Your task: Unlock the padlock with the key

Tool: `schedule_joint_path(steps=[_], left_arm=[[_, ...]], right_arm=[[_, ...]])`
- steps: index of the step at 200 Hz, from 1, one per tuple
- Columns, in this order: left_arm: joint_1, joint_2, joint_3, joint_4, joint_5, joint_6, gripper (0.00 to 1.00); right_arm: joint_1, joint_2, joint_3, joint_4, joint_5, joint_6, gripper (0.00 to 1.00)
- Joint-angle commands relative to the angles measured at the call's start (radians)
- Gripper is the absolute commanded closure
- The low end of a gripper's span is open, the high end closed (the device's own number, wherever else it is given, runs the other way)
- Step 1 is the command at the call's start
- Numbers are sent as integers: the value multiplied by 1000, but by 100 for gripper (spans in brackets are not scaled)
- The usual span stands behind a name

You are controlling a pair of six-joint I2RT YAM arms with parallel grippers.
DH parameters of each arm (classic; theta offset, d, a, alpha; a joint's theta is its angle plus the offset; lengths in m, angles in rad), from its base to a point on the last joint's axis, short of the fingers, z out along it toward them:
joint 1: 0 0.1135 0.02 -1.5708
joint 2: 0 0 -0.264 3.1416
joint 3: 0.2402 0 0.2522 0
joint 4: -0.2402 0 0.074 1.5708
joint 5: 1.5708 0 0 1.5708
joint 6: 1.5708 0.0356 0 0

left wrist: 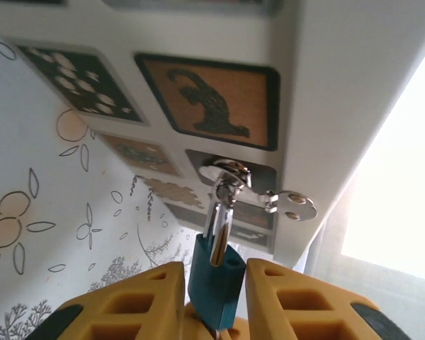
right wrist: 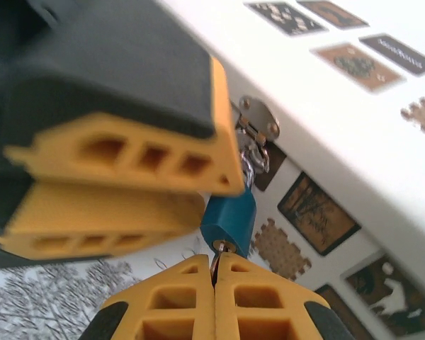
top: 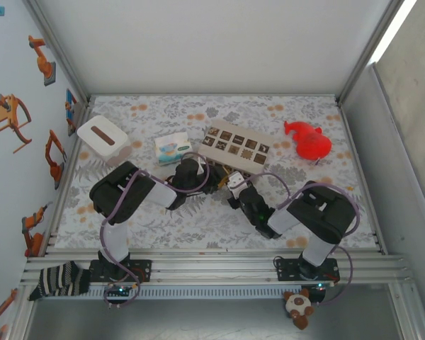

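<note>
Left gripper (left wrist: pixel 214 273): my jaws flank the padlock (left wrist: pixel 212 285) body, part open; grip uncertain. Right gripper (right wrist: pixel 216 263): pinched shut on key (right wrist: pixel 223 247), seated straight ahead in the padlock's underside.

The tightest spot is the near edge of the white board of brown picture tiles (top: pixel 235 145). The teal padlock (left wrist: pixel 216 283) hangs there from a metal hasp (left wrist: pixel 269 200). The left end effector (left wrist: pixel 214 268) flanks its body on both sides. The right end effector (right wrist: pixel 214 263) sits closed on the small key (right wrist: pixel 221 249) directly beneath, so nothing more fits in. The white tissue box (top: pixel 103 138), blue-and-white tissue pack (top: pixel 171 147) and red plastic toy (top: pixel 308 139) line the far half of the floral desk (top: pixel 198 223). You have open surface between the arm bases and in the far right corner.
</note>
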Motion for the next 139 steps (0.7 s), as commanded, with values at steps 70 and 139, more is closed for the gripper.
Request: schedule_joint_path(steps=[70, 139], left_arm=[[89, -328, -46, -432, -82, 304, 56], [157, -489, 152, -881, -181, 615, 48]], right_arm=[[-17, -5, -110, 110, 52, 265, 100], [-233, -190, -153, -130, -358, 501, 100]])
